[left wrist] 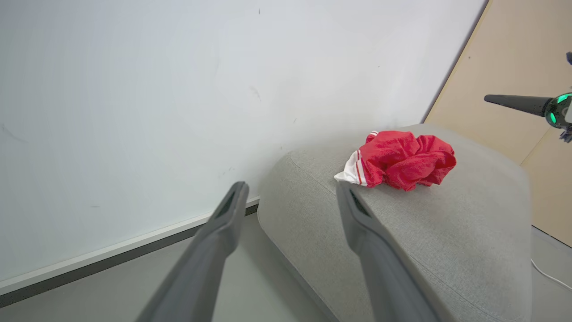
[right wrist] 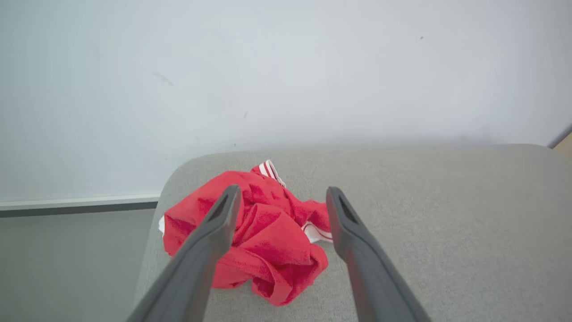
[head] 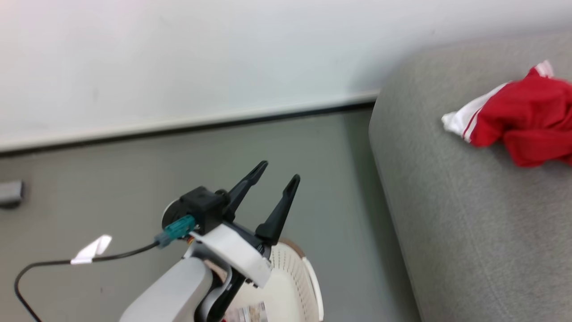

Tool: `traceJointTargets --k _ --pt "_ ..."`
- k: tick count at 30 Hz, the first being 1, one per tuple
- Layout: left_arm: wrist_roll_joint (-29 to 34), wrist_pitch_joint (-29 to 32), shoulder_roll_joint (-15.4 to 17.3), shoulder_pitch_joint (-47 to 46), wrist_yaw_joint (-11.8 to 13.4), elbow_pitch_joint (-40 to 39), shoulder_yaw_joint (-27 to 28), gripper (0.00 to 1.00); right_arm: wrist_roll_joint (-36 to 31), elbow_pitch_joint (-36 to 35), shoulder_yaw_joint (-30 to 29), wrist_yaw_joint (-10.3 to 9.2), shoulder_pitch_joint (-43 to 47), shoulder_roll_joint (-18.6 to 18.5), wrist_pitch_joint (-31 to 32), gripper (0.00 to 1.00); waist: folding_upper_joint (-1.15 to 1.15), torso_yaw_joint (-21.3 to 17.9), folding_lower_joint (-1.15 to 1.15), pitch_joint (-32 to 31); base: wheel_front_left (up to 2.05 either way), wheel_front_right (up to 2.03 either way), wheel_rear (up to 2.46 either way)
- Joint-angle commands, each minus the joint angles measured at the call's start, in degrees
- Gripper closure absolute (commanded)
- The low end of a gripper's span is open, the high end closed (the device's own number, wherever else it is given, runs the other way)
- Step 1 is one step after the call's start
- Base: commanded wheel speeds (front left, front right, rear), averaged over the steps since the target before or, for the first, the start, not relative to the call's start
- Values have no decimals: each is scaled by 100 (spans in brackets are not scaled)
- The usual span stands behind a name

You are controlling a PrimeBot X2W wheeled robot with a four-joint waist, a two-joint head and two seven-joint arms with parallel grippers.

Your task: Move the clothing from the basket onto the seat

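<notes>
A crumpled red garment with white stripes (head: pixel 523 118) lies on the light grey seat (head: pixel 473 210) at the right. It lies loose in the left wrist view, clothing (left wrist: pixel 400 158) on the seat (left wrist: pixel 438 232). My left gripper (head: pixel 279 172) hangs open above the cream basket (head: pixel 292 279), whose brown rim peeks out beneath the wrist. In the left wrist view that gripper (left wrist: pixel 290 192) holds nothing. My right gripper (right wrist: pixel 281 197) stands open back from the red clothing (right wrist: pixel 263 246) on the seat (right wrist: pixel 447 232), not touching it. One right finger (left wrist: pixel 514 102) juts in at the far right.
Grey floor (head: pixel 111 188) runs between the white wall (head: pixel 178 58) and the seat. A black cable with a white tag (head: pixel 91 250) trails from my left wrist. A small grey object (head: pixel 10 193) sits at the left edge. A beige panel (left wrist: pixel 514 58) stands behind the seat.
</notes>
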Motion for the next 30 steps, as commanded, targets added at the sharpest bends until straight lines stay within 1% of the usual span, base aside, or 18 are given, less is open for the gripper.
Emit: traceJointTargets --k 1,3,6,9,10,11,13,16,17,18,21,23,27,30 --pt "-50 -25 34 112 31 -24 30 0 -11 -64 -2 -12 108 -20 -59 0 0 -31 2 -467 0 0 0" --pt "-90 -49 97 265 89 -70 108 0 -144 -240 -3 -13 144 -60 -305 0 0 -8 2 -673 0 0 0" --pt "-160 -59 216 522 176 -130 256 0 -209 -507 -77 -13 280 175 -713 0 0 28 2 -982 0 0 0" --pt "-239 -84 355 752 317 -195 473 0 -303 -730 -196 -13 467 358 -1074 0 0 86 2 -1207 0 0 0" --pt "-290 -94 462 928 436 -248 659 0 -472 -846 -280 -13 614 514 -1319 0 0 122 2 -1320 0 0 0" --pt "-305 -100 522 1001 497 -283 751 0 -562 -890 -327 -13 703 617 -1413 0 0 143 2 -1349 0 0 0" --pt "-313 -100 602 1144 607 -353 928 0 -678 -1018 -441 -13 931 883 -1563 0 0 202 2 -1404 0 0 0" --pt "-283 -102 699 1383 743 -467 1209 0 -978 -1209 -707 -13 1339 1177 -1710 0 0 311 2 -1473 0 0 0" --pt "-261 -98 704 1478 789 -524 1320 0 -1050 -1296 -788 -13 1496 1308 -1746 0 0 340 2 -1486 0 0 0" --pt "-261 -98 704 1478 789 -524 1320 0 -1050 -1296 -788 -13 1496 1308 -1746 0 0 340 2 -1486 0 0 0" --pt "-138 -99 693 1808 902 -697 1691 0 -1382 -1610 -1078 -13 1979 1701 -1782 0 0 409 2 -1501 0 0 0" --pt "20 -99 661 2043 935 -795 1928 0 -1642 -1814 -1289 -13 2321 1949 -1782 0 0 460 2 -1507 0 0 0" --pt "312 -96 508 2487 954 -964 2429 0 -2183 -2234 -1761 -13 2996 2408 -1784 0 0 540 2 -1505 0 0 0" --pt "535 -97 322 2788 914 -1002 2771 0 -2429 -2467 -2124 -13 3481 2771 -1785 0 0 593 2 -1501 0 0 0"
